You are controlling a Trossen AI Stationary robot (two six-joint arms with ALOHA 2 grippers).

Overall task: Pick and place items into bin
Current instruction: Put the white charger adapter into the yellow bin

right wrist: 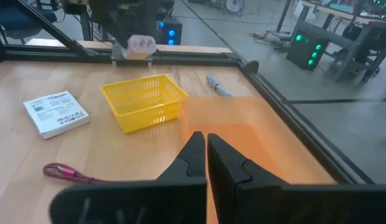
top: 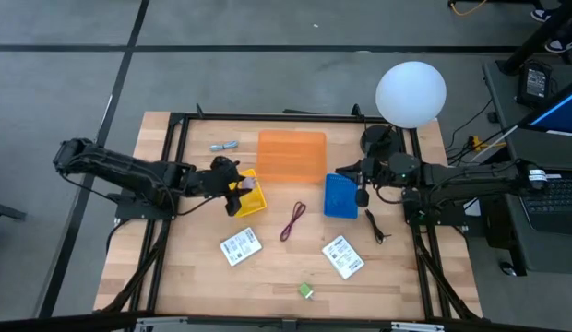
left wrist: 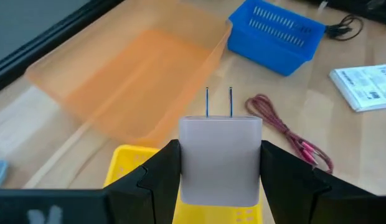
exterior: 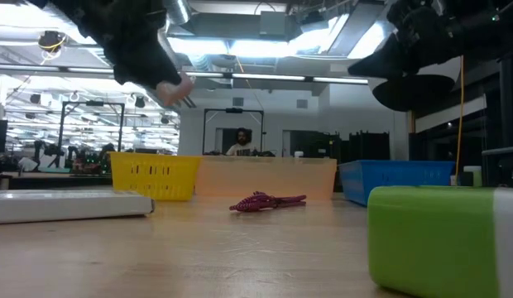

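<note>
Pinching smooth pink plug block (left wrist: 221, 158), L fingers (left wrist: 157, 180) over yellow mesh bin (left wrist: 127, 168); R fingers (right wrist: 202, 155) pressed together.

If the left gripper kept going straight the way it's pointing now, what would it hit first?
Most likely the orange bin. The left gripper, shut on a pale plug adapter, hangs over the yellow basket, and the orange bin lies directly ahead. Depth is uncertain, so its near wall is only probable.

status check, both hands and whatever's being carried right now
Left hand shut on pink plug block, held above yellow bin. Right hand shut, empty, waiting over blue bin. Nothing blocking the drop.
</note>
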